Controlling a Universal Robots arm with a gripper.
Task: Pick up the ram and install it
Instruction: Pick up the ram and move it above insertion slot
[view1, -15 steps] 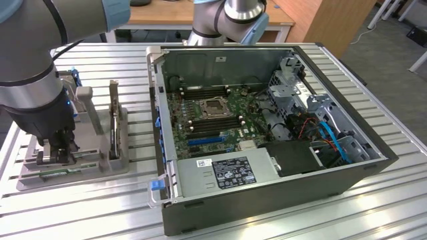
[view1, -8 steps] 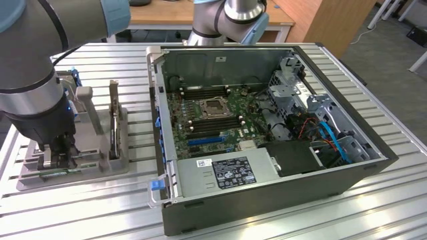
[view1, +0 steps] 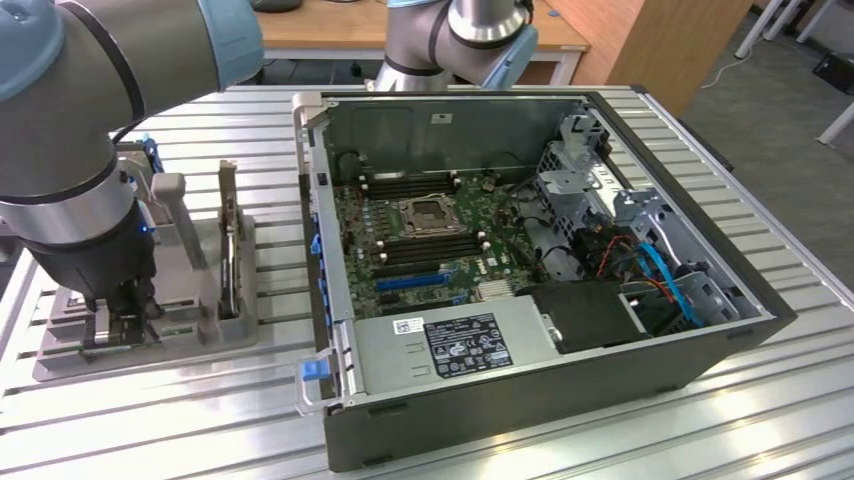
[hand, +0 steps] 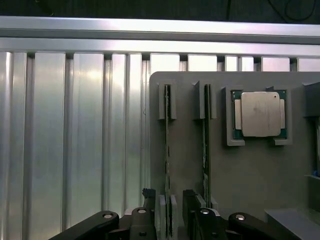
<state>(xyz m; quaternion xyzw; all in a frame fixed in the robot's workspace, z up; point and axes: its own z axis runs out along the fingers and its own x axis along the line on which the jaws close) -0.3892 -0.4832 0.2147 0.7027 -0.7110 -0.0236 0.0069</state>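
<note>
My gripper (hand: 172, 220) stands with jaws spread, one finger (hand: 192, 205) on either side of the ram (hand: 167, 160), which sits on edge in the grey holder tray (hand: 260, 175); whether a pad touches it I cannot tell; a second memory stick (hand: 205, 150) stands just beside, outside my jaws; further along the tray lies the square silver processor (hand: 260, 114). The tray rests on a slatted aluminium table (view1: 134, 420), at the exterior view's left of the opened computer case (view1: 534, 390); behind are a wooden desk (view1: 641, 40) and grey floor (view1: 787, 120).
</note>
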